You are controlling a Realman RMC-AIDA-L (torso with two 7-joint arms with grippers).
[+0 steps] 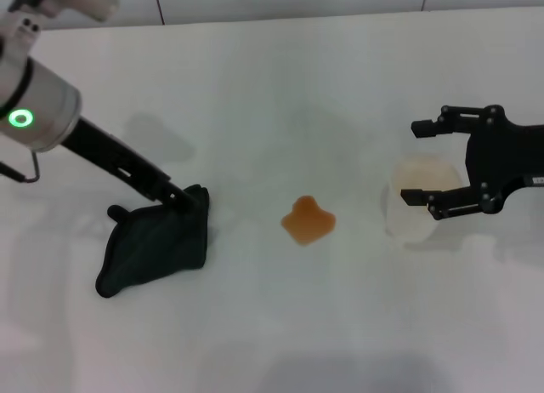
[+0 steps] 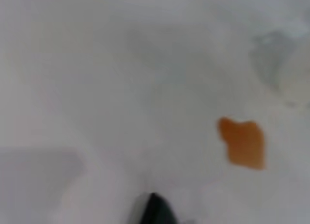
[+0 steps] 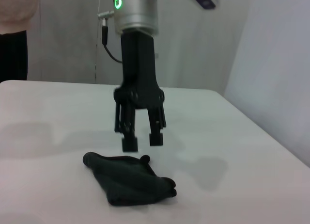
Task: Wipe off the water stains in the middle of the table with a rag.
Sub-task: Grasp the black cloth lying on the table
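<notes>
Our left claw (image 3: 140, 139) hangs open just above the black rag (image 1: 157, 244), not yet gripping; we judge the pick-up is next: descend and close. The water stains (image 1: 308, 220) lie on the white surface (image 1: 272, 95) between the rag and our idle, open right claw (image 1: 416, 162).

Head view steeply down over the table (image 1: 272, 87); right wrist view low, level, sharing the rag (image 3: 131, 180)
</notes>
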